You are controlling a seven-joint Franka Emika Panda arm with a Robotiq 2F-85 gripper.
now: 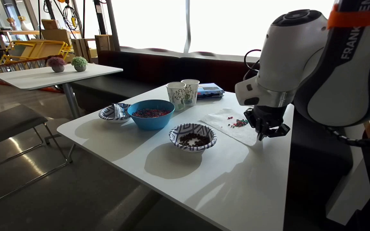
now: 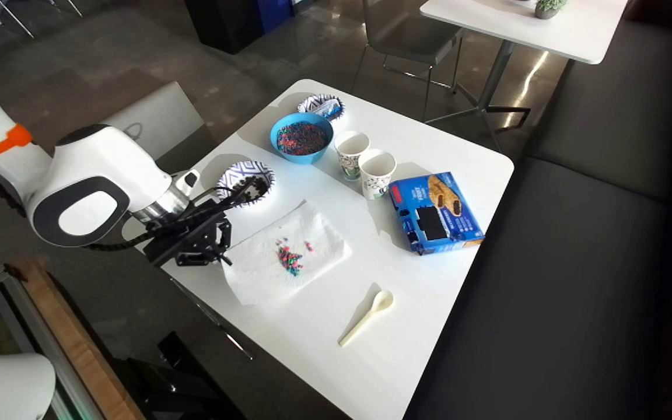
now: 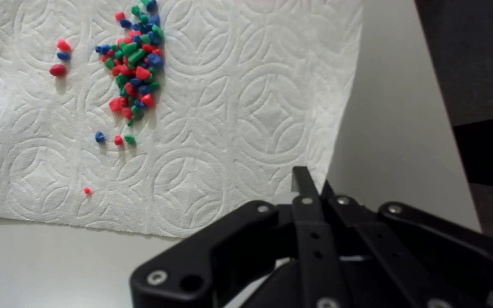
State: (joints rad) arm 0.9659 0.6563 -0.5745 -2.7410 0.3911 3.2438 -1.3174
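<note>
The paper towel (image 3: 212, 107), strewn with red, green and blue bits (image 3: 137, 64), lay on the desk (image 2: 301, 332) just beside the patterned bowl (image 1: 193, 129) of dark brown pieces (image 1: 204, 140); the claw (image 3: 315, 182) pinched one towel corner between its fingers.

Loving the red, green and blue bits (image 3: 137, 64), upper left in the wrist view. The paper towel (image 3: 268, 115) is white, embossed with circles and petals; the gripper (image 3: 315, 177), lower right, is black with silvery screws (image 3: 157, 277). In an exterior view I've got a turquoise bowl (image 1: 151, 123) left of centre and a white bowl (image 1: 179, 132) with dark geometric bands mid-frame. Cream spoon (image 2: 366, 319), lower middle in an exterior view.
</note>
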